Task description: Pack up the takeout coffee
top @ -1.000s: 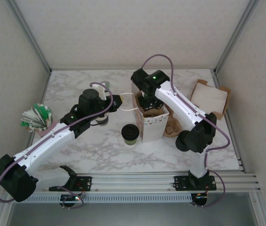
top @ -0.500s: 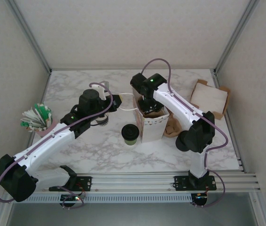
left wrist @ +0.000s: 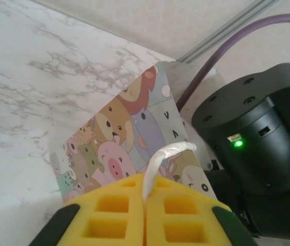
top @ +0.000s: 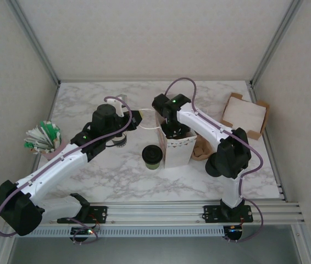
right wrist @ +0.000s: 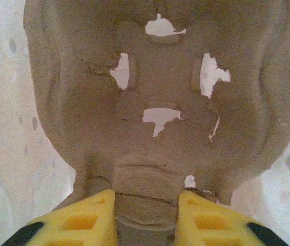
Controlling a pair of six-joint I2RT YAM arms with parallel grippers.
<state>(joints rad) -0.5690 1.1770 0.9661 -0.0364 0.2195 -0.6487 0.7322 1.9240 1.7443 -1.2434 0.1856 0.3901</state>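
The takeout coffee (top: 151,157), a dark cup with a black lid, stands on the marble table just left of the paper bag (top: 176,147). My left gripper (left wrist: 146,192) is shut on the bag's white handle (left wrist: 168,152), holding it out to the left above the cartoon-printed side of the bag (left wrist: 129,128). My right gripper (right wrist: 146,205) reaches down into the bag's open top and is part open over a brown pulp cup carrier (right wrist: 150,102) inside it. From above, the right gripper (top: 173,129) sits over the bag's mouth.
A holder of green and white packets (top: 43,137) stands at the left. A small stack of lids (top: 118,140) sits under the left arm. More brown carriers (top: 202,147) lie right of the bag, and an open cardboard box (top: 245,114) is at the far right.
The right arm's wrist has moved lower into the bag's mouth. The left arm and the coffee cup have not moved.
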